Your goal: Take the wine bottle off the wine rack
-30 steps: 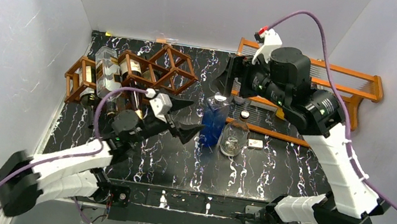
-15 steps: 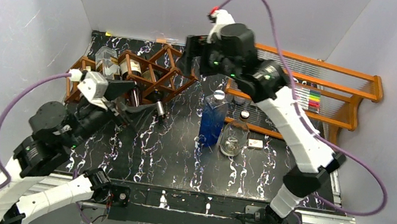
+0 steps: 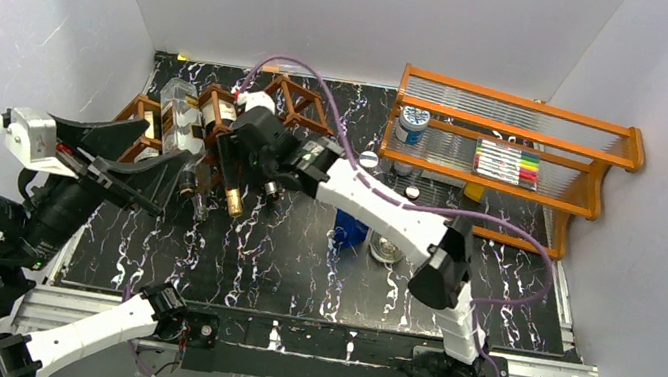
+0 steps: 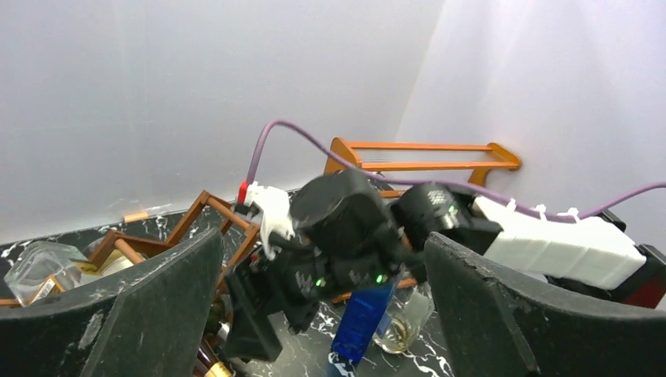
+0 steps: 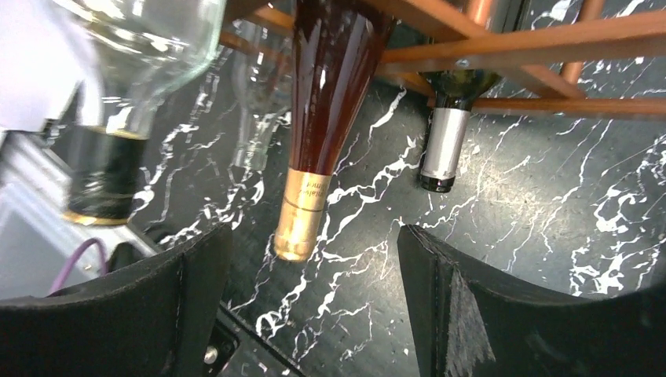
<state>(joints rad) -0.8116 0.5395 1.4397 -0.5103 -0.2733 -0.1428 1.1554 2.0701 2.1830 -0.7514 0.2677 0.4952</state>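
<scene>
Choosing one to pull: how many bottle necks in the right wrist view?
4: black-capped clear bottle left, faint clear neck beside it, gold-foiled neck centre, silver-foiled neck right; others possibly hidden.

Top ext cam: high, behind the arm bases, looks down & fwd over the whole table [image 3: 299, 254]. Left wrist cam: raised at far left, faces right across the scene, mid-range, onto the right arm [image 4: 550, 243] & orange shelf [image 4: 424, 145]. Right wrist cam: v. close, aimed down at bottle necks [image 5: 302, 212] sticking out of the wine rack [image 5: 510, 47]. All 3 views share the rack.

Wooden wine rack [image 5: 550, 38]; glossy dark glass wine bottle [image 5: 323, 102].
</scene>
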